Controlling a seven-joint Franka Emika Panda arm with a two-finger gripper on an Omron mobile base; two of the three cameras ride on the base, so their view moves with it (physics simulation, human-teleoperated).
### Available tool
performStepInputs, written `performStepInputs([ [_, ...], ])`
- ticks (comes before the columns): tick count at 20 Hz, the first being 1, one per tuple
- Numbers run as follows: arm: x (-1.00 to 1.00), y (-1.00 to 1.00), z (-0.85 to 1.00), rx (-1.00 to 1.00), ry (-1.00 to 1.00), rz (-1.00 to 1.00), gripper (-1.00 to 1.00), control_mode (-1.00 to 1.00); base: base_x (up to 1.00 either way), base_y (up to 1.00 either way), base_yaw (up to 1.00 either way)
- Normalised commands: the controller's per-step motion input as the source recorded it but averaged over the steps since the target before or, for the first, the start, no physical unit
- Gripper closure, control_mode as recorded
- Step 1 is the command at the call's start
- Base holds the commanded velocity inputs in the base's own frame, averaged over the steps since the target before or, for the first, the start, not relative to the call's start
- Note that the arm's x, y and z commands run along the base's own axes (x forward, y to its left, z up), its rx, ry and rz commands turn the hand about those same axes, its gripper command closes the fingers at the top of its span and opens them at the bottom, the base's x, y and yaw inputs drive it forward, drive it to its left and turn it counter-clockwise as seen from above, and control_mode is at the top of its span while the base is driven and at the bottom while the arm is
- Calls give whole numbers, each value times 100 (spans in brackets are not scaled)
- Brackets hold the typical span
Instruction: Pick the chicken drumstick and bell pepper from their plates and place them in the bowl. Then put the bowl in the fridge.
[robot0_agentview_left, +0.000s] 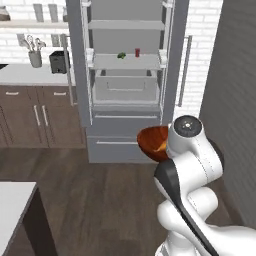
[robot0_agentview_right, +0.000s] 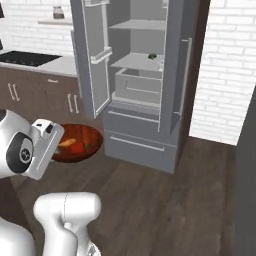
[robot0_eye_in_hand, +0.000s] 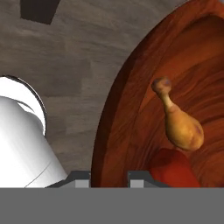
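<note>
The wooden bowl hangs in the air above the wood floor, and my gripper is shut on its rim, one fingertip on either side. Inside lie the chicken drumstick and the red bell pepper. From the right base camera the bowl sits beside my hand, with the drumstick in it. The left base view has the bowl partly hidden behind my arm. The fridge stands ahead with both doors open, shelves and drawers showing. The plates are out of view.
A small green item and a small red one sit on a fridge shelf. Brown cabinets and a counter run left of the fridge. A white counter corner is at lower left, a dark wall at right.
</note>
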Motion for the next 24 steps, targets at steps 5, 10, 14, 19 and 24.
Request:
performStepInputs([
  [5, 0, 0, 0, 0, 0, 0, 100, 100, 87, 62, -18],
  [10, 0, 0, 0, 0, 0, 0, 100, 100, 48, 8, -11],
  [14, 0, 0, 0, 0, 0, 0, 100, 100, 33, 0, -34],
  [19, 0, 0, 0, 0, 0, 0, 100, 100, 70, 22, -27],
  [24, 0, 0, 0, 0, 0, 0, 100, 100, 77, 9, -9],
])
